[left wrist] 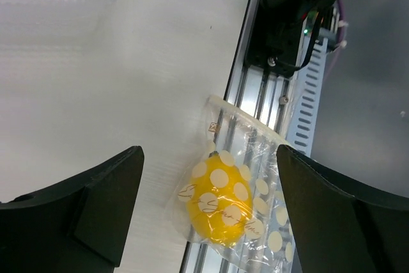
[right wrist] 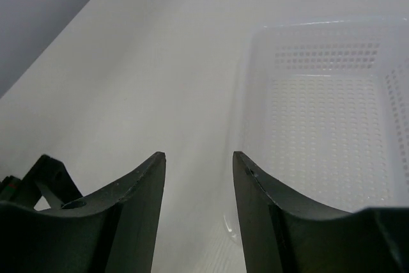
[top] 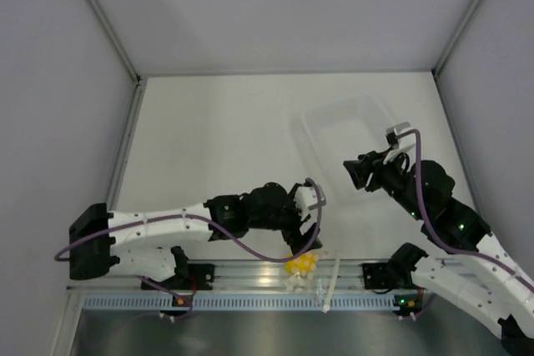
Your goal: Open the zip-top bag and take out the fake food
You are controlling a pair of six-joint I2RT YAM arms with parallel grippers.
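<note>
The left end effector (left wrist: pixel 209 151) is held wide open and empty; below, between its fingers (left wrist: pixel 77 212), the zip-top bag (left wrist: pixel 257 158) lies with the fake food (left wrist: pixel 217 206) inside. The right end effector (right wrist: pixel 197 158) is parted, gripping nothing, the tray (right wrist: pixel 319 94) just beyond.

Left claw (left wrist: pixel 208 180) points down, jaws spread wide; right claw (right wrist: pixel 199 164) held raised, jaws parted narrowly.

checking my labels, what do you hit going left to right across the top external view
left arm's base → fake food inside the zip-top bag → right hand
</note>
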